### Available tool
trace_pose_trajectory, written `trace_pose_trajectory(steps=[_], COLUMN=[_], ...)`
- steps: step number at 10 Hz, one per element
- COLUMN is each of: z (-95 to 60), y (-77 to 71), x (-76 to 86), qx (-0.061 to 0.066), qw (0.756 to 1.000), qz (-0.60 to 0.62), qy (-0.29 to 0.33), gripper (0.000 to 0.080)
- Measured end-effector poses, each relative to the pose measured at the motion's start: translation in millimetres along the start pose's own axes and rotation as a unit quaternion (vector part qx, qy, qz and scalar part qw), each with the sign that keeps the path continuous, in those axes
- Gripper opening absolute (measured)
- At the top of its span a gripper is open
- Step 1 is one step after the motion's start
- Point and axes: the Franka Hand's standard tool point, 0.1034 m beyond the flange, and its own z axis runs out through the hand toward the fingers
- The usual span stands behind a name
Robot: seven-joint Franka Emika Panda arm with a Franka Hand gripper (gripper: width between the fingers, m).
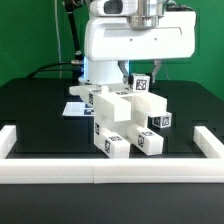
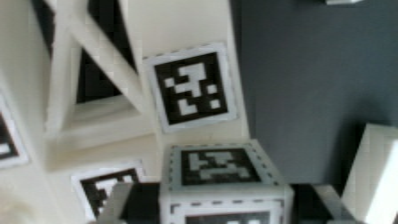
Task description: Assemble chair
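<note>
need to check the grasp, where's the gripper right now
Exterior view, centre: the gripper is at the top of the chair, behind the border rail.

Exterior view faces arm (image 1: 125, 42), wrist view close, seemingly downward, both show chair (image 1: 120, 115)

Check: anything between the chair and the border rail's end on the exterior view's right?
A small white tagged block. It lies on the black table between the chair and the border rail there. That shows in the exterior view.

White chair parts (image 1: 122, 122) carry black-and-white square tags (image 2: 192, 87); the table (image 1: 30, 105) looks black.
</note>
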Motion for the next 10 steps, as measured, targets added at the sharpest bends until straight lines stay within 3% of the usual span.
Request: trace_pose_trajectory(steps=[6,10], z=[-0.2,-0.1], y=[-0.9,-2.7], x=[0.3,0.4], qx=[0.001,0.005], qw=[0.982,0.944], qz=[0.189,0.329], qy=[0.000,0.000], gripper=[0.0287,0.0287])
